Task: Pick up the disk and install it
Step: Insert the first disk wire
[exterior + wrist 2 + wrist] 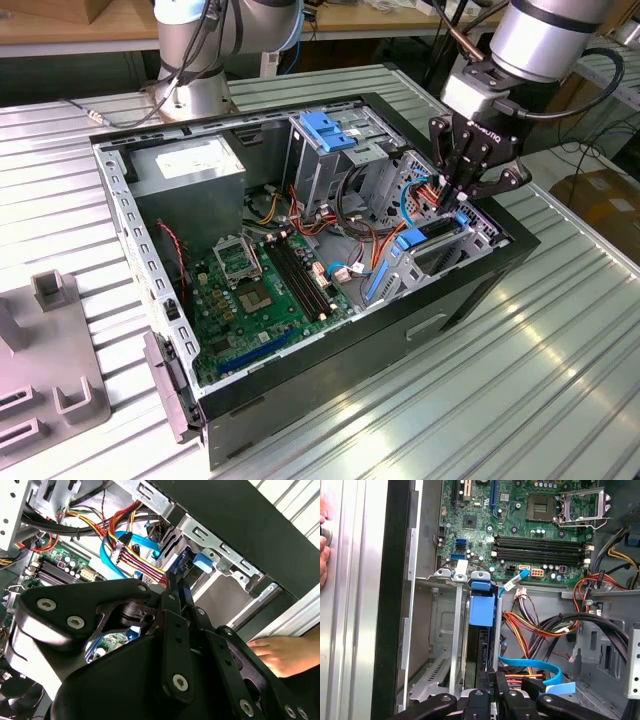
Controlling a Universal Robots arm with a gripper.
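Note:
The disk (482, 611) stands on edge in the metal drive bay (440, 250) at the exterior view's right side of the open computer case (330, 370). Its blue carrier frame (412, 239) shows along the top. My gripper (461, 198) reaches down into this bay from above. Its fingers (492, 682) are drawn close together at the cable end of the disk, and do not hold it. In the second wrist view the gripper (176, 587) points into the same bay, next to a blue tab (202, 562). The lower part of the disk is hidden by the bay walls.
Red, yellow and blue cables (535, 630) crowd the space beside the bay. A drive cage with a blue latch (325, 130) stands behind, with the motherboard (260, 290) in the case floor. A person's hand (285, 652) rests outside the case wall. A grey fixture (50, 350) lies at the exterior view's left.

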